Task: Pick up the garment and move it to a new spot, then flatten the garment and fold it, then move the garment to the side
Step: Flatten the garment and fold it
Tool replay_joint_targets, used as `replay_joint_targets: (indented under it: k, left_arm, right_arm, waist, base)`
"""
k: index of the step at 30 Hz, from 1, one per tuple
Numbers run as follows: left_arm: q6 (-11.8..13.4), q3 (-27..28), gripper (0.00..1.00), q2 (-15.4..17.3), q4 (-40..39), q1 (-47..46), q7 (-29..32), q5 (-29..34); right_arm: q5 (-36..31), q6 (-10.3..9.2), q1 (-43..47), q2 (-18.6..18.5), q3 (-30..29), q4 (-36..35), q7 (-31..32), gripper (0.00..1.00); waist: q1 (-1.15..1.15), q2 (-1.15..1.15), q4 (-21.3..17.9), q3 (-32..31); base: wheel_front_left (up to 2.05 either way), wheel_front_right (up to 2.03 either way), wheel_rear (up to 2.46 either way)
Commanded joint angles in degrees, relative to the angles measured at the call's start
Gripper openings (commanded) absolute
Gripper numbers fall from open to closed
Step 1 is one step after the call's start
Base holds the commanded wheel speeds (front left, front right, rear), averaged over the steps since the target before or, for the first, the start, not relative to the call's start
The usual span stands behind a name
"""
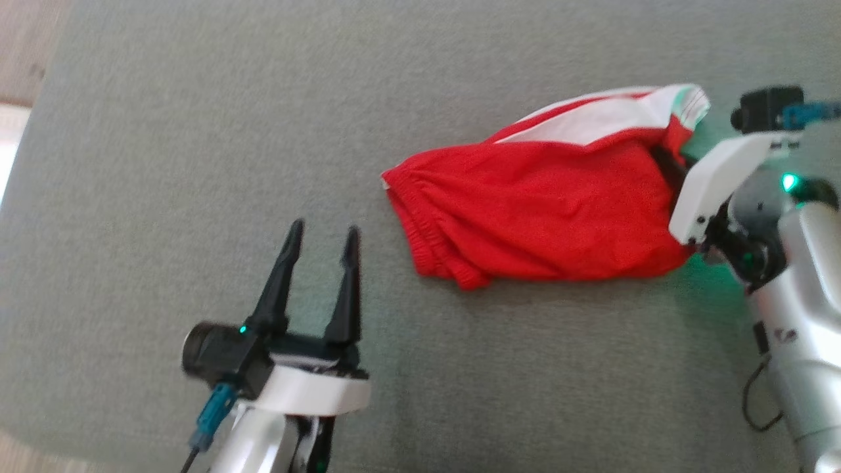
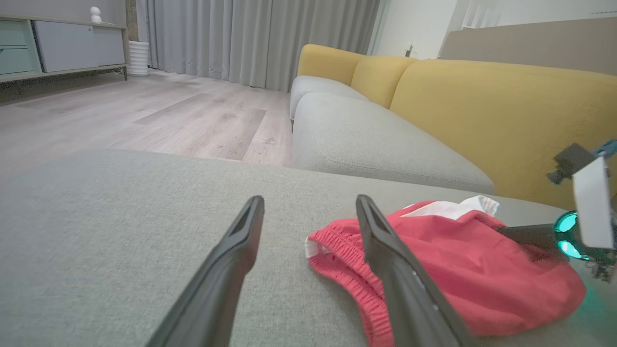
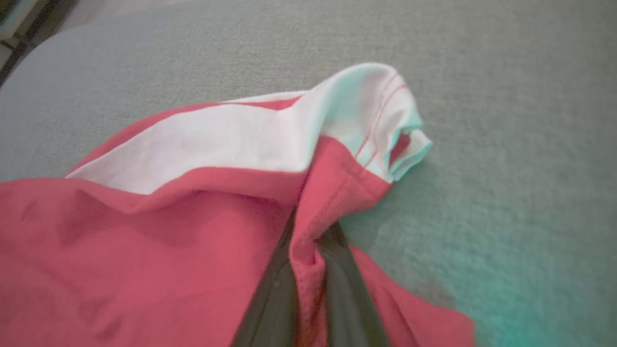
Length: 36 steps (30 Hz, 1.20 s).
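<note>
Just short of the garment (image 1: 539, 210), off its gathered-hem end, my left gripper (image 1: 325, 228) hovers over the grey cushion (image 1: 197, 131), jaws wide apart and holding nothing. The garment lies bunched on that cushion, red body nearest me and a white sleeve (image 3: 366, 111) along its far edge. At the end opposite the hem, my right gripper (image 3: 313, 226) has its jaws clamped on a raised ridge of red cloth just below that sleeve.

The pinch looks thin, so I judge the lift should go slowly and straight up. The cloth can then drape free without tugging out, while my left jaws keep clear of the hem.

My right wrist view shows the ridge squeezed between both fingers, whereas from my head the fingertips vanish under the fold. My left wrist view adds what lies beyond the garment: a yellow-backed sofa (image 2: 482, 106) and wooden floor (image 2: 144, 111).
</note>
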Motion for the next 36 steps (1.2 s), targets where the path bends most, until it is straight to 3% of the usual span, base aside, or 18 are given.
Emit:
replay_joint_targets:
  k: [1, 4, 10, 20, 24, 31, 36]
  left_arm:
    - [-0.20, 2.42, 1.00, 0.05, -1.22, 0.67, -0.35, 0.36]
    - [-1.07, 4.52, 1.00, 0.04, 0.31, 2.68, -0.35, 1.03]
    - [-3.02, 8.68, 1.00, 0.04, 1.94, 7.46, -0.36, 2.68]
    - [-3.53, 9.24, 1.00, 0.03, 1.52, 11.00, -0.36, 1.37]
    - [-3.13, 7.94, 1.00, 0.03, 1.79, 11.13, -0.36, 0.64]
    - [-2.98, 6.09, 1.00, 0.03, 2.97, 10.58, -0.36, -0.52]
    - [-2.91, 5.02, 1.00, 0.03, 3.73, 9.93, -0.36, -1.33]
  right_arm:
    - [0.44, -0.05, 1.33, 0.33, 0.08, -0.67, -0.56, 0.00]
    - [1.31, -0.05, 2.58, 0.81, -1.47, 0.39, -2.39, 0.00]
    - [1.64, -0.05, 4.73, -1.76, -5.27, 2.26, -4.83, 0.00]
    - [0.07, -0.05, 2.37, -4.37, -13.57, 3.31, -4.35, 0.00]
    - [-1.36, -0.05, 1.22, -1.05, -13.31, 1.95, -2.10, 0.00]
    - [-3.27, -0.05, 0.28, 9.49, -8.82, -1.79, 0.90, 0.00]
    - [-5.10, -0.05, 1.73, 11.97, -6.51, -2.06, 0.62, 0.00]
  waist:
    - [0.00, 0.00, -2.08, -2.26]
    - [0.00, 0.00, -4.49, -5.31]
    - [0.00, 0.00, -7.65, -9.76]
    - [0.00, 0.00, -7.43, -11.44]
    - [0.00, 0.00, -6.56, -11.48]
    - [0.00, 0.00, -4.23, -11.22]
    - [0.00, 0.00, -2.01, -11.13]
  base:
    - [0.00, 0.00, 0.00]
    - [0.00, 0.00, 0.00]
    - [0.00, 0.00, 0.00]
    - [0.00, 0.00, 0.00]
    - [0.00, 0.00, 0.00]
    - [0.00, 0.00, 0.00]
    - [0.00, 0.00, 0.00]
